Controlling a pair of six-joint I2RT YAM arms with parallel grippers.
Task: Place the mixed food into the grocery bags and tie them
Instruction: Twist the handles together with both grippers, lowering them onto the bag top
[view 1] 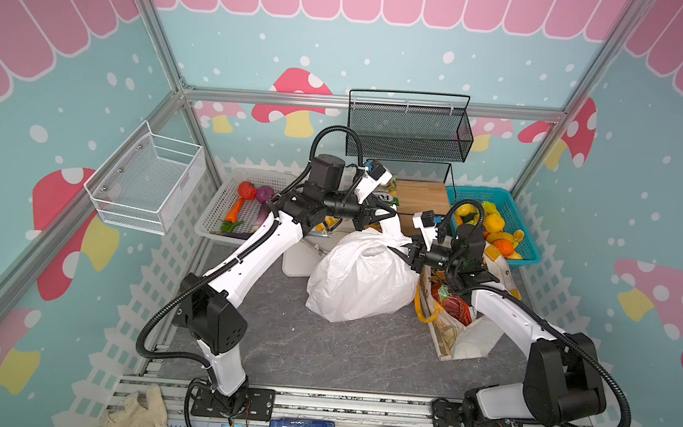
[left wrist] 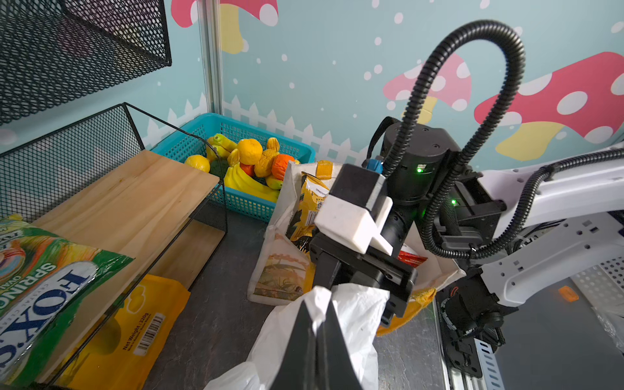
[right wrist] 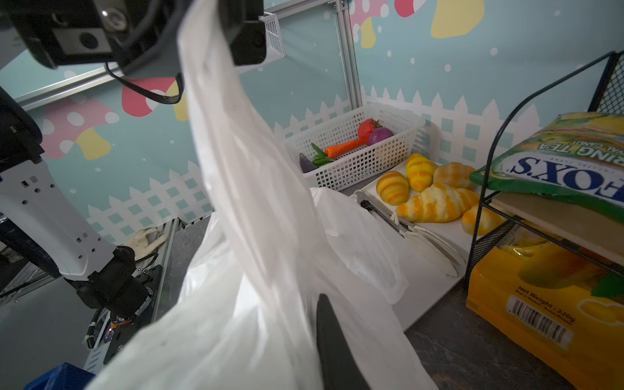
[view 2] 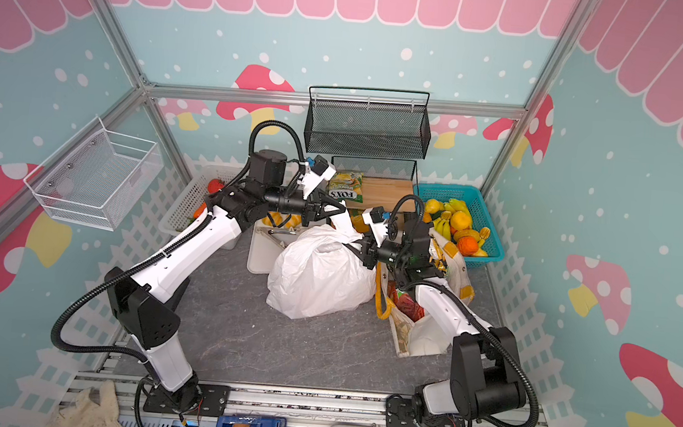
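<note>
both left pincer and right pincer clench white bag handles; open tabletop lies in front.

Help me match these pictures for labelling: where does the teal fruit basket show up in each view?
In a top view: teal fruit basket at the back right, beside the wire rack.
In a top view: the basket, back right too.
Left wrist: basket past the rack, behind the tote.
Right wrist: not in it.
Shared landmark: the FOX'S packet on the rack.
</note>
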